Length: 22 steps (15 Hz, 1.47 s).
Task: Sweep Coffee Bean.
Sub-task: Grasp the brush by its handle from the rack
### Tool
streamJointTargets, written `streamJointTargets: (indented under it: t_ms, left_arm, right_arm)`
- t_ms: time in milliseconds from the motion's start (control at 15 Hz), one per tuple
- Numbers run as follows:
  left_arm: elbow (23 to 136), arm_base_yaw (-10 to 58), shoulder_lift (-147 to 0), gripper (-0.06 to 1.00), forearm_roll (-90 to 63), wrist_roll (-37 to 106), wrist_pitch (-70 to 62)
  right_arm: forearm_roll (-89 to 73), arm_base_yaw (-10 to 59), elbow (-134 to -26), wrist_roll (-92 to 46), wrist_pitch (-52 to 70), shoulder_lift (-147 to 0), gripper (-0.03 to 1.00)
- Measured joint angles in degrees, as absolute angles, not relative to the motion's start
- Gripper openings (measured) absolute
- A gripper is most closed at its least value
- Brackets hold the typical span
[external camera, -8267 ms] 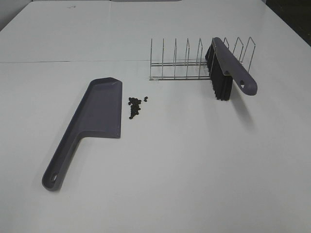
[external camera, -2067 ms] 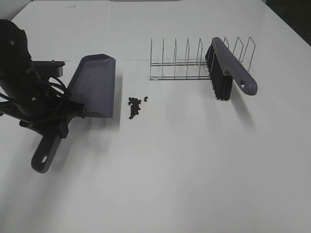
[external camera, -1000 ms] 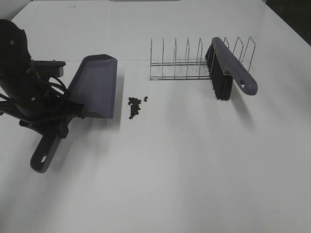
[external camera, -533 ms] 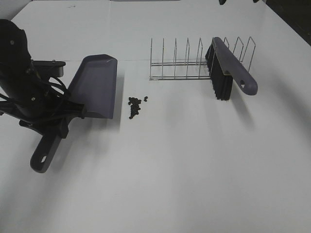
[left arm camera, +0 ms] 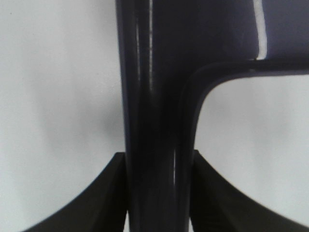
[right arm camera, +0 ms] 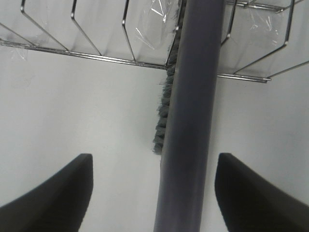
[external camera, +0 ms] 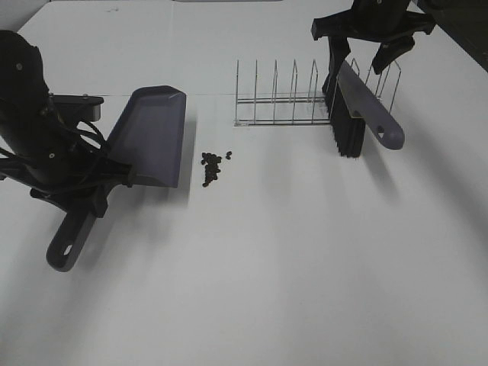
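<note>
The right gripper (right arm camera: pixel 155 189) hangs spread wide astride the brush (external camera: pixel 364 103), whose handle slants from the wire rack (external camera: pixel 278 120) by the far right corner toward the near edge, seemingly untouched. The left gripper (left arm camera: pixel 159 193) pinches the dustpan (external camera: pixel 152 137); the coffee beans lie just beside its blade, left of centre.

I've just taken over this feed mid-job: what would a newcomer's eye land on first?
The left gripper is shut on the handle of the purple dustpan, held at the table's left with its blade edge near, but not touching, the coffee bean cluster. At the far right, the right gripper hangs open astride the brush, which leans in the wire rack.
</note>
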State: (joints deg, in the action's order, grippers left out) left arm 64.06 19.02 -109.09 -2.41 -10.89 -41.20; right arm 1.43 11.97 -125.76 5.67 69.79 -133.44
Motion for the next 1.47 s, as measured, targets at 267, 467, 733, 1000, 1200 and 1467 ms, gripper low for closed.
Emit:
streamJointTargets:
  t_ms: [267,467,733,1000,1200,1467]
  left_arm:
    - [64.06,19.02,-109.09,0.35,-2.41,-10.71,-41.25]
    - [64.06,19.02,-109.09,0.35,-2.41,-10.71,-41.25]
    - [64.06,19.02,-109.09,0.35,-2.41,-10.71,-41.25]
    - [64.06,19.02,-109.09,0.35,-2.41,-10.66,-41.25]
    - [64.06,19.02,-109.09,0.35,-2.41,-10.54,-41.25]
    - [64.06,19.02,-109.09,0.35,-2.41,-10.49,-41.31]
  right_arm:
    - [2.69,11.97,-125.76,6.82,69.73,-136.25,0.62]
    - [2.98,11.92,-125.94,7.22,69.21,-136.36,0.60]
    - [2.98,11.92,-126.22,7.22,65.72,-139.57,0.59]
    - [3.09,11.86,-126.57,7.85,61.99,-141.98,0.59]
    - [2.98,10.26,-126.91,8.65,60.62,-144.04,0.55]
    - [2.86,8.94,-126.91,8.59,60.33,-144.79,0.52]
